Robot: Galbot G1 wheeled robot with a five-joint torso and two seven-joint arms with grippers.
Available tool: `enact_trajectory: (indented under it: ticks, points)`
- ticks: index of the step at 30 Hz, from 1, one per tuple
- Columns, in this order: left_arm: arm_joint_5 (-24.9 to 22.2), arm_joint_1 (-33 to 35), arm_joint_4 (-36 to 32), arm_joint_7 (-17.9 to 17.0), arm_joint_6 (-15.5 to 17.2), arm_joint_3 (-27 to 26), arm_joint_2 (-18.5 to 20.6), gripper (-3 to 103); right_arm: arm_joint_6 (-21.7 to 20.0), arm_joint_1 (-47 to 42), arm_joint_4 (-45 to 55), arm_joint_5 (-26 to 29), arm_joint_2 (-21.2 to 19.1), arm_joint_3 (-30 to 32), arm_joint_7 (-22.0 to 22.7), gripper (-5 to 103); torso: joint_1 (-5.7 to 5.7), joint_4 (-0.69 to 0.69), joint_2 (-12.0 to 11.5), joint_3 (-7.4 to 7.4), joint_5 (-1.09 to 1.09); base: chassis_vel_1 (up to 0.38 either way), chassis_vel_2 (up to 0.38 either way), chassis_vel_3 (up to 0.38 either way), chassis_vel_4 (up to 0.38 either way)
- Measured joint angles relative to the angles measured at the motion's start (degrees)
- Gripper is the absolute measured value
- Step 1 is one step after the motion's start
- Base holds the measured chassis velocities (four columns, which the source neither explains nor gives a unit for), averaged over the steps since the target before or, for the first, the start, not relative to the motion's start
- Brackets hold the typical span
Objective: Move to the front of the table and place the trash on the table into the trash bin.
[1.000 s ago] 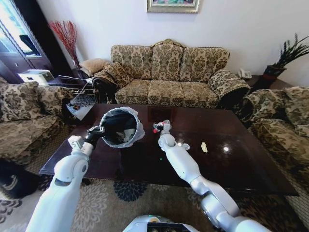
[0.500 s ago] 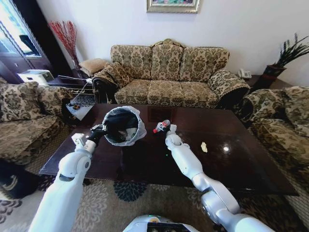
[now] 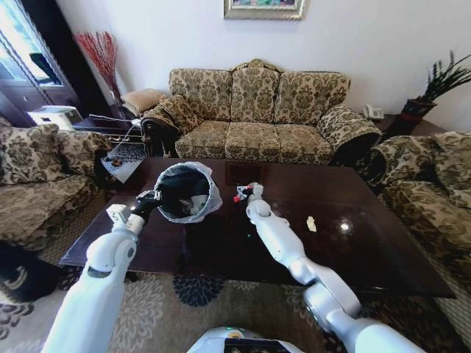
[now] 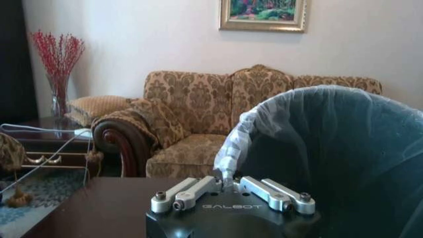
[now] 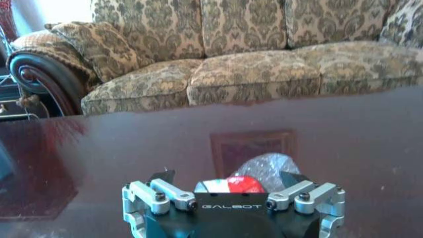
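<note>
My left gripper (image 3: 151, 198) is shut on the rim of the black trash bin (image 3: 188, 193), which is tilted with its mouth toward me above the left part of the dark table (image 3: 360, 250). In the left wrist view the gripper (image 4: 228, 184) pinches the whitish bag at the rim of the bin (image 4: 330, 158). White scraps lie inside the bin. My right gripper (image 3: 247, 193) is open around a clear bottle with a red cap (image 3: 238, 197), just right of the bin; the bottle (image 5: 248, 178) sits between its fingers. A pale scrap of trash (image 3: 310, 223) lies on the table farther right.
A patterned sofa (image 3: 257, 110) stands behind the table, with armchairs at the left (image 3: 37, 176) and right (image 3: 427, 184). A side table with cables (image 3: 121, 158) is at the far left corner. A patterned rug (image 3: 191, 290) lies under the near table edge.
My right gripper swung a little right, then came back left toward the bin. The bin shifted only slightly in my left gripper.
</note>
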Motion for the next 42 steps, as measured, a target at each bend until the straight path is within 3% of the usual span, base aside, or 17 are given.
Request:
enact_trajectory:
  ticks: [8,14,20,22,25,28,37,42]
  points:
    - [0.1,0.2,-0.1,0.0,0.0,0.4,0.0,0,-1.2,-2.0,1.6,1.9,-0.5,0.3,1.8,100,0.0,0.0,0.0,0.0,0.0,0.0,0.0,0.0,0.0]
    - [0.1,0.3,-0.2,0.0,0.0,0.2,0.3,0,-1.2,-2.1,0.4,1.7,-1.1,1.5,0.5,101,0.0,-0.01,0.0,0.0,0.0,0.0,0.0,0.0,0.0]
    - [0.0,1.0,-0.4,0.0,-0.2,-0.3,0.4,0,-0.4,-1.9,-0.4,1.2,-1.0,1.4,-1.1,83,0.0,0.0,0.0,0.0,0.0,0.0,0.0,0.0,0.0]
    - [0.0,1.1,-0.6,0.0,-0.4,-0.4,0.4,0,-0.1,-1.9,-0.6,0.9,-1.0,1.3,-1.6,72,0.0,0.0,0.0,0.0,0.0,0.0,0.0,0.0,0.0]
    - [0.0,1.1,-0.6,0.0,-0.4,-0.5,0.4,0,0.0,-2.1,-0.6,0.6,-1.0,1.3,-1.9,66,0.0,0.0,0.0,0.0,0.0,0.0,0.0,0.0,0.0]
    - [-0.1,0.9,-0.6,0.0,-0.4,-0.6,0.3,0,0.3,-2.5,-0.5,0.2,-1.1,0.9,-2.1,52,0.0,0.0,0.0,0.0,0.0,0.0,0.0,0.0,0.0]
    - [-0.1,0.7,-0.7,0.0,-0.4,-0.6,0.1,0,0.6,-2.8,0.6,0.5,-1.6,1.6,-1.6,35,0.0,0.0,0.0,0.0,0.0,0.0,0.0,0.0,0.0]
    - [-0.1,0.7,-0.7,0.0,-0.4,-0.5,0.0,0,0.5,-3.6,8.3,1.3,-3.9,1.0,0.5,22,0.01,-0.01,0.0,0.01,0.0,0.0,0.0,0.0,0.0]
